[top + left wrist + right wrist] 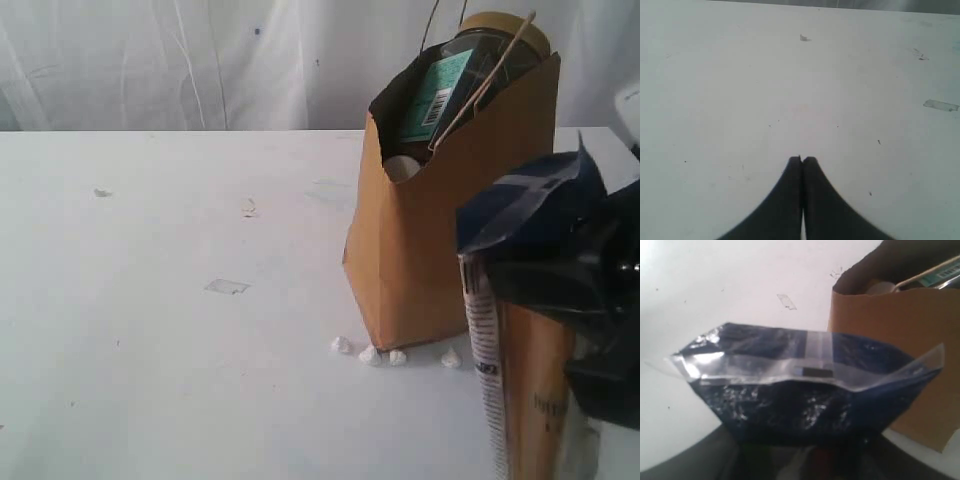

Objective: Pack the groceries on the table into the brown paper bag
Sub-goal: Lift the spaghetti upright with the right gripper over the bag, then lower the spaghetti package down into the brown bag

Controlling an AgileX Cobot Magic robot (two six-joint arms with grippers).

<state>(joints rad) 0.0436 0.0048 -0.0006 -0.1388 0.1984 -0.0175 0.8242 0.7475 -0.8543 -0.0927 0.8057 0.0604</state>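
Right claw (600, 300) around spaghetti packet (530, 380) — beside bag (440, 240)

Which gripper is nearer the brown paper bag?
Right. The right gripper holds the spaghetti packet beside the bag; the left gripper, shut, is over table with no bag nearby.

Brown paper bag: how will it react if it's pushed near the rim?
The brown paper bag probably tips rather than slides: it stands tall and the jar pokes above its rim, so weight likely sits high. Its paper walls look thin and creased, so they would likely buckle first.
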